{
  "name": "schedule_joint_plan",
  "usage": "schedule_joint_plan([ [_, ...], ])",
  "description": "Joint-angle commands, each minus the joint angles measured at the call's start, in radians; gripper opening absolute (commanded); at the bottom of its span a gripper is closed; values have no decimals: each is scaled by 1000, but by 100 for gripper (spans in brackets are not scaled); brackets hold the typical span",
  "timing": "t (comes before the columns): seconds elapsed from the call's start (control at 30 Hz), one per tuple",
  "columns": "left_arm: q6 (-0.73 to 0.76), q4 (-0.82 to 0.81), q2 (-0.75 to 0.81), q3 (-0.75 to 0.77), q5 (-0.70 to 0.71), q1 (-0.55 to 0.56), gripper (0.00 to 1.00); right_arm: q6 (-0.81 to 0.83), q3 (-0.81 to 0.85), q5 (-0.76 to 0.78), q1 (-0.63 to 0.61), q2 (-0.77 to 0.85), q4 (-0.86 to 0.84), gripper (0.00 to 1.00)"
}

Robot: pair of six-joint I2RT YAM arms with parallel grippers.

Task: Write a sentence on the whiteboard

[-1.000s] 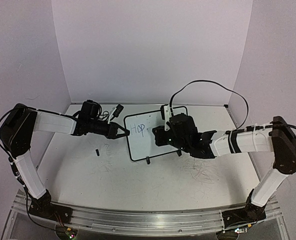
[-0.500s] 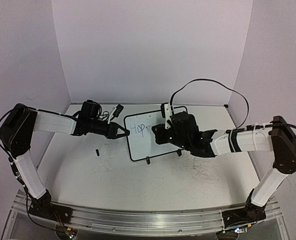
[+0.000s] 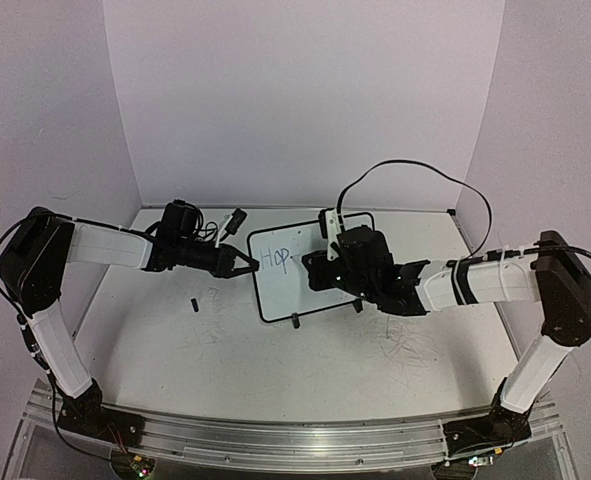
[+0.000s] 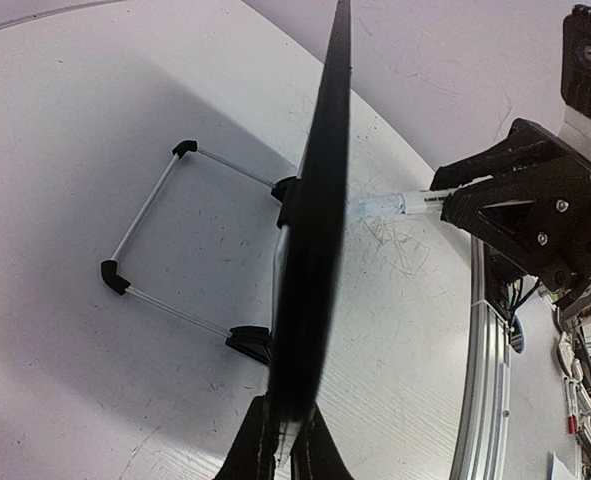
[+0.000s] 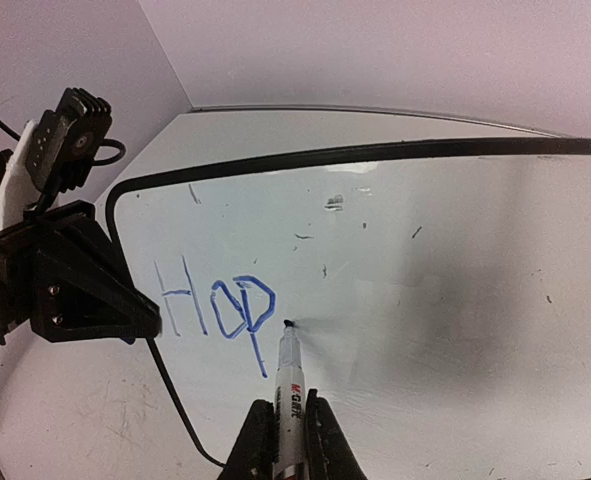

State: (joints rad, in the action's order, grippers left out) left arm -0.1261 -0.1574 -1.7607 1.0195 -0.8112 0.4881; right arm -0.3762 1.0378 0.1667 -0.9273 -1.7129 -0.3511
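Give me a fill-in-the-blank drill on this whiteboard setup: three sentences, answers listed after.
1. The right gripper is shut on a ____.
2. The blue writing on the whiteboard reads ____.
3. Seen from the top camera, the left gripper is shut on the whiteboard's ____ edge.
Missing words: marker; Hop; left.

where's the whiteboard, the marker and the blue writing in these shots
whiteboard [image 5: 425, 250]: right wrist view, bare white face to the right of the writing
marker [image 5: 290, 385]: right wrist view, middle of the barrel, below the tip
blue writing [image 5: 218, 310]: right wrist view, left stroke of the o in "Hop"
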Motion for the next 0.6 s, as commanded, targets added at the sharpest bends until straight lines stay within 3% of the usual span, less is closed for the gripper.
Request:
schedule_joint_plan([
  [0.0, 9, 28, 44, 13, 16, -8, 0, -17, 29, 60, -3, -2, -20, 0],
  [0.57, 10, 31, 47, 11, 18, -8, 0, -24, 23, 116, -4, 24, -26, 0],
])
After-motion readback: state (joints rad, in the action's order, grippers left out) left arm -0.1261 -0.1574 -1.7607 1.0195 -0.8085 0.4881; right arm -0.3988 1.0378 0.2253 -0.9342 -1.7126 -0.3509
